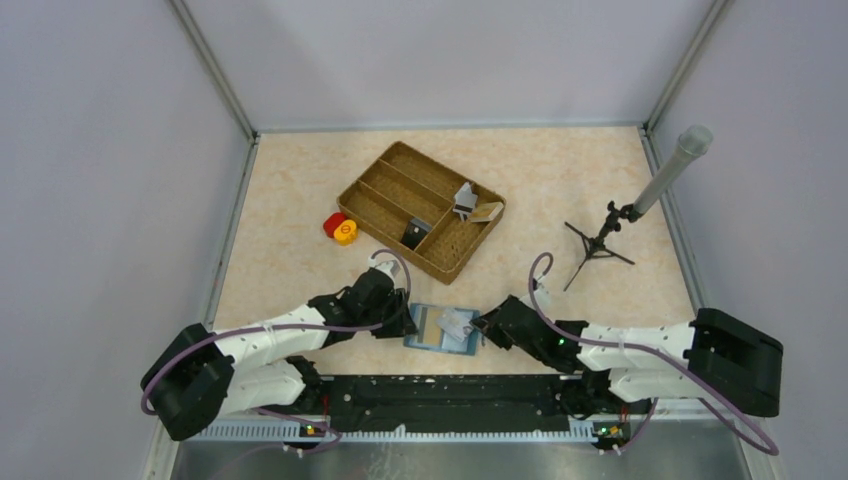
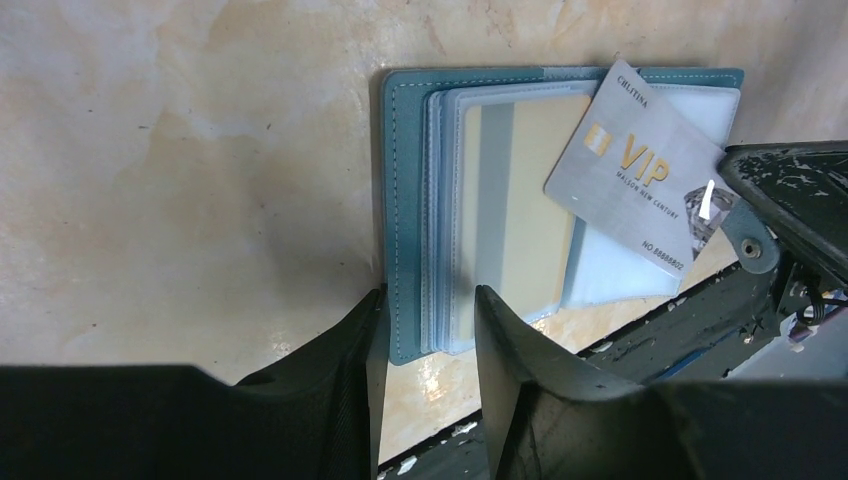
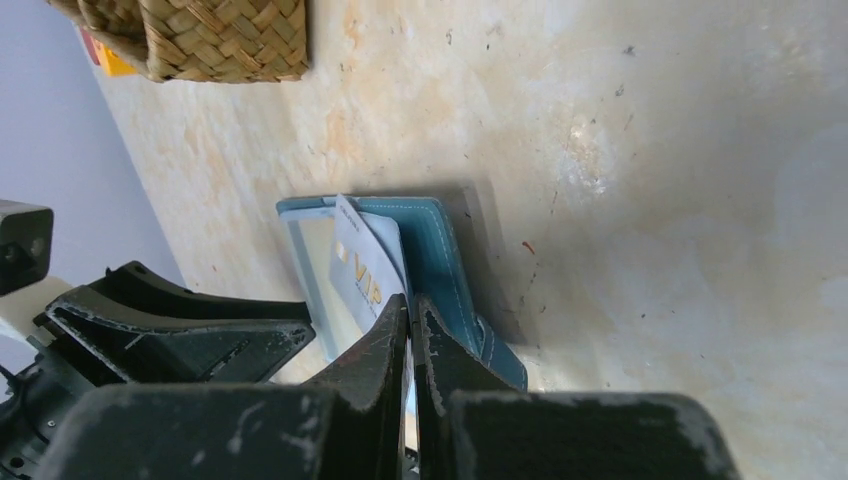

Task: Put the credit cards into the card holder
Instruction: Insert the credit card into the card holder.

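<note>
The card holder [image 1: 440, 328] lies open on the table near the front edge, between my two grippers. In the left wrist view its teal cover [image 2: 405, 200] and clear sleeves show, with a tan card [image 2: 520, 220] inside a sleeve. My left gripper [image 2: 430, 310] is open and straddles the holder's near left corner, one finger at its outer edge and one over the sleeves. My right gripper [image 3: 411, 305] is shut on a grey VIP credit card [image 3: 360, 265], held slanted over the holder's right panel; it also shows in the left wrist view [image 2: 635, 170]. More cards [image 1: 470, 203] stand in the tray.
A brown woven divided tray [image 1: 385, 185] stands behind the holder, with a dark item [image 1: 413, 236] in one compartment. Red and yellow round pieces [image 1: 340, 228] lie to its left. A small tripod with a grey tube [image 1: 605, 235] stands at the right. Walls enclose the table.
</note>
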Controlling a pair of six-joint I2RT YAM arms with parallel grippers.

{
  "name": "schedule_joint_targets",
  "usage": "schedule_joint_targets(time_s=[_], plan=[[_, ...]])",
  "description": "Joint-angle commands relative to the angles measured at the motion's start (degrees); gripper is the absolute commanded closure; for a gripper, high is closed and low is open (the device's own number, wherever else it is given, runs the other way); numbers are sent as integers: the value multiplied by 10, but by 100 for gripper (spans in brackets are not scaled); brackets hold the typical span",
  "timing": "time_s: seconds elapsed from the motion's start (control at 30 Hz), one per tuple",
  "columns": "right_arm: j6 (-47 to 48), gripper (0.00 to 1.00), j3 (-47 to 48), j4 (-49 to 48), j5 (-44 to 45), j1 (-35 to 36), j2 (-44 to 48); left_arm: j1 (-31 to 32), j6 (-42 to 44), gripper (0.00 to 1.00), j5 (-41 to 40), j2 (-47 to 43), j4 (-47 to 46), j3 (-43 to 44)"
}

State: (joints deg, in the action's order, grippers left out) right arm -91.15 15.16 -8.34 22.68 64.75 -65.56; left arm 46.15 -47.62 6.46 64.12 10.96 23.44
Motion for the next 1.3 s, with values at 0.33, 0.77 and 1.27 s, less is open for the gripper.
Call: schedule_joint_targets(time_s=[0.33, 0.77, 1.27], plan=[[2, 100, 31, 103, 49, 27, 8, 5, -7, 60, -5, -12, 2, -9], [-8, 100, 22, 133, 60, 39, 34, 5, -5, 60, -14, -12, 14, -2], [29, 100, 61, 159, 93, 57, 20, 5, -4, 60, -9, -13, 15, 2]])
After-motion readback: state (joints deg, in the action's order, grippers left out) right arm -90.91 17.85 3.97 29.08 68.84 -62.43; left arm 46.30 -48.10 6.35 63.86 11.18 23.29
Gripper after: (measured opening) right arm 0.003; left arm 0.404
